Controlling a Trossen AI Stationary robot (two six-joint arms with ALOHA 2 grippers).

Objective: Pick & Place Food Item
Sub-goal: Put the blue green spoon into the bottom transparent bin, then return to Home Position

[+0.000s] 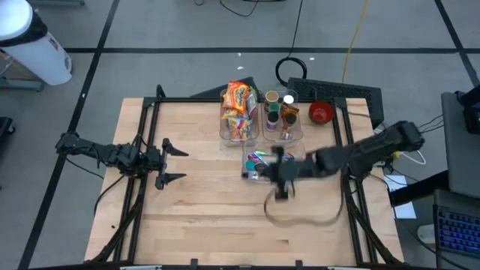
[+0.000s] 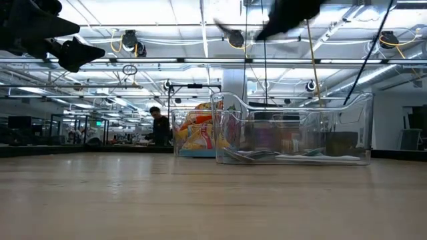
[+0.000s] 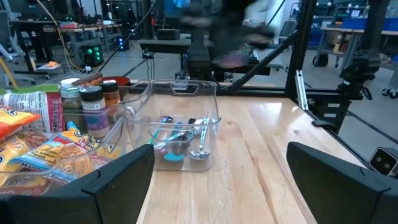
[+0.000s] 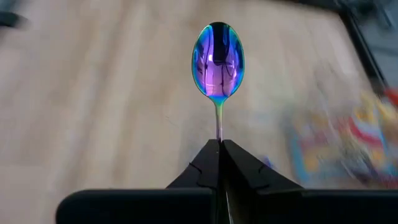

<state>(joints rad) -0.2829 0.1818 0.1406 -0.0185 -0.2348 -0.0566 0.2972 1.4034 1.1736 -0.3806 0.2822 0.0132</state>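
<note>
While the right gripper (image 4: 220, 144) is clamped shut on the thin handle of an iridescent spoon (image 4: 218, 60), the whole coming move is governed by how that spoon lies: its long axis is carried straight out from the fingertips, in line with the fingers, with the bowl at the far end and nothing but bare table (image 1: 202, 217) seen beneath it. From above, the right gripper (image 1: 282, 180) is placed over the middle of the table, just beside the near edge of the clear cutlery bin (image 1: 259, 166), which is set in front of two other clear bins: one filled with snack packets (image 1: 238, 105), one with spice jars (image 1: 280, 111). A red bowl (image 1: 321, 112) is seen beside the jars.

By contrast, the left gripper (image 1: 171, 160) is held well apart from all of this, over the left part of the table, with its fingers (image 3: 118, 180) spread wide and nothing between them; the bins are faced by it from a distance. The right arm is therefore judged much the nearer to every container.

Because the spoon is gripped partway along its handle, any turn of the wrist would be magnified at the bowl, so a level, steady carry is thought to be called for. Where it is meant to be set down cannot be told.
</note>
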